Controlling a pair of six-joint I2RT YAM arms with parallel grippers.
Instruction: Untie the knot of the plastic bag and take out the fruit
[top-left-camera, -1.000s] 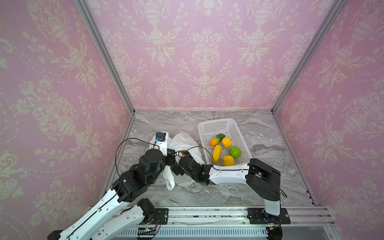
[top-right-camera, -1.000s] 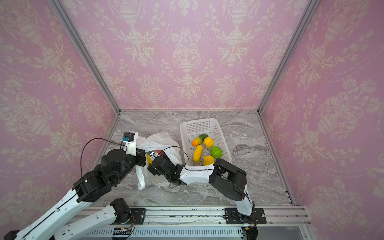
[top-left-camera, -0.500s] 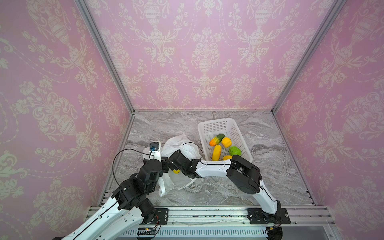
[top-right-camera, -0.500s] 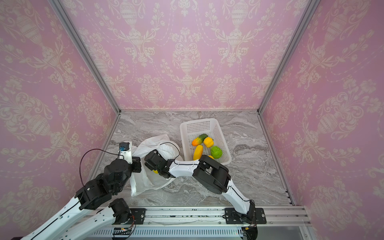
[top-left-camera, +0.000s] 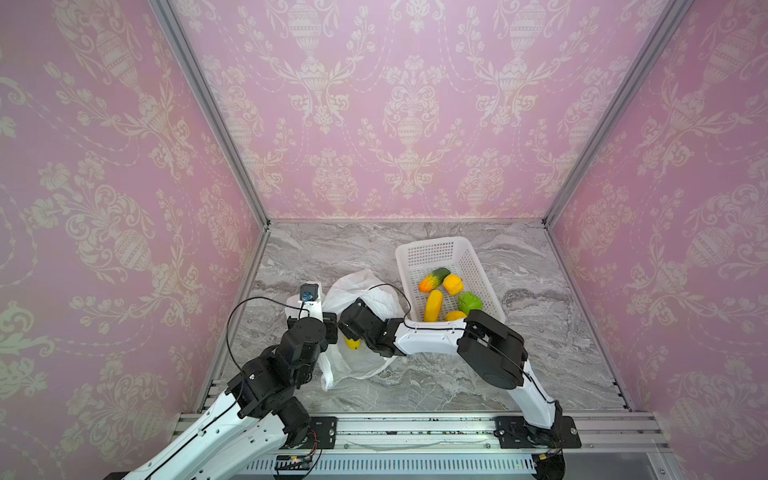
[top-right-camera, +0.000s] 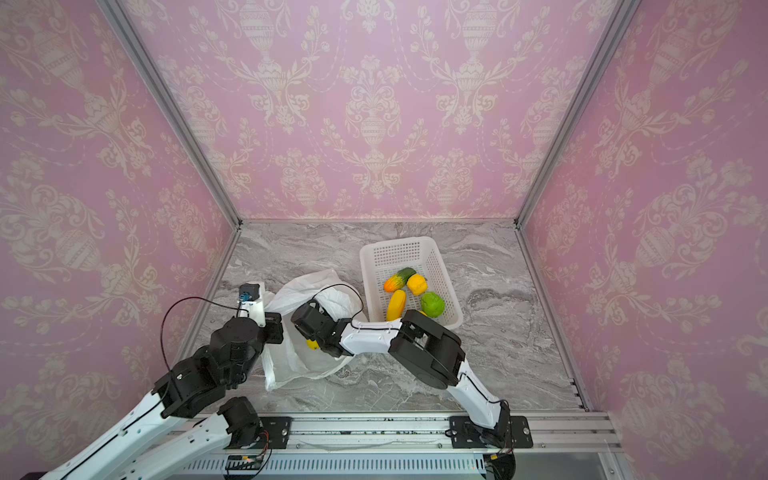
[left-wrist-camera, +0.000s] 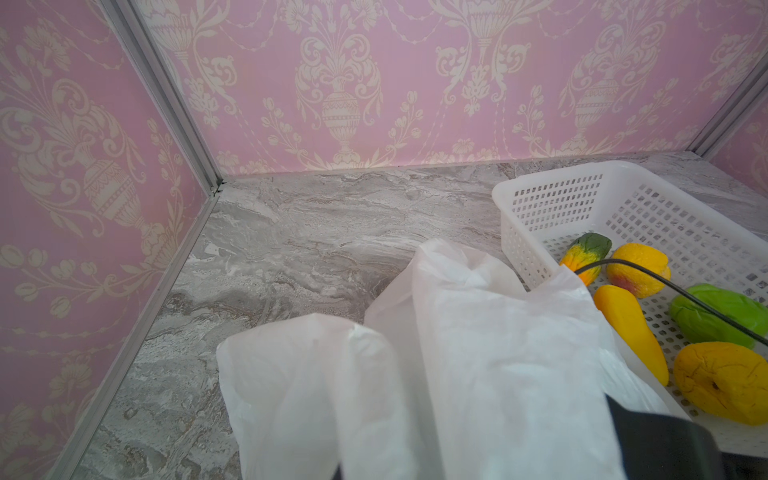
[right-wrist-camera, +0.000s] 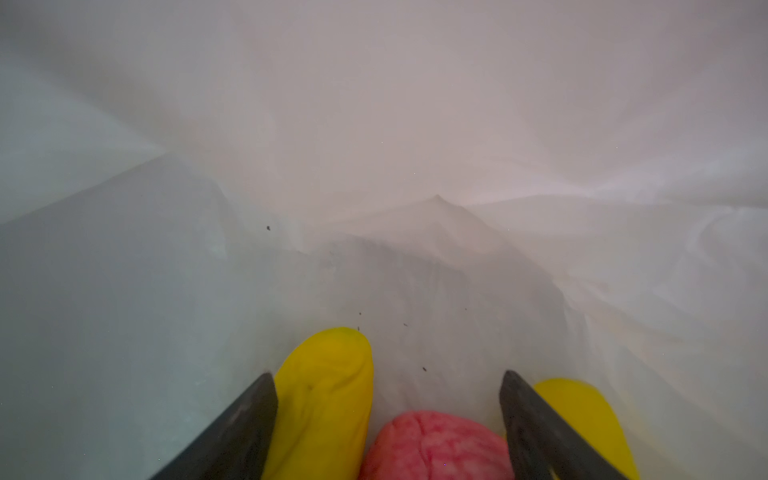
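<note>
**Plastic bag** (top-left-camera: 353, 286): white, thin, mouth open, lying on the tabletop (top-left-camera: 540, 353) near its front-left corner. No knot is in view.
**Left tool** (top-left-camera: 330, 328): jaws together, apparently pinching the bag's rim and holding it up.
**Right tool** (right-wrist-camera: 386, 376): inside the bag, jaws apart, clamped on nothing.

**Hazards (judged)**
- Two pieces lie between the jaws: a long yellow fruit (right-wrist-camera: 324, 395) against one finger and a pink-red bumpy fruit (right-wrist-camera: 432, 444). Closing here may catch both, or squeeze one out sideways.
- The film sits close around the jaws. It may be pinched with the fruit and dragged along when the tool is drawn out.
- If the left pinch slips, the mouth will likely collapse onto the right arm.

**Count**
- Bag: 1.
- White perforated basket (top-left-camera: 432, 243): 1, just beside the bag toward the right edge.
- Fruit visible in the bag: 3.
  - Yellow: 2; the second yellow piece (right-wrist-camera: 582, 415) lies outside the jaws.
  - Pink-red: 1.
- Fruit in the basket: 5.
  - Orange-to-green oblong (top-left-camera: 434, 278): 1.
  - Round orange-yellow fruit (top-left-camera: 453, 284): 2.
  - Long yellow piece (top-left-camera: 433, 305): 1.
  - Green fruit (top-left-camera: 470, 302): 1.
- Tools: 2.
</note>
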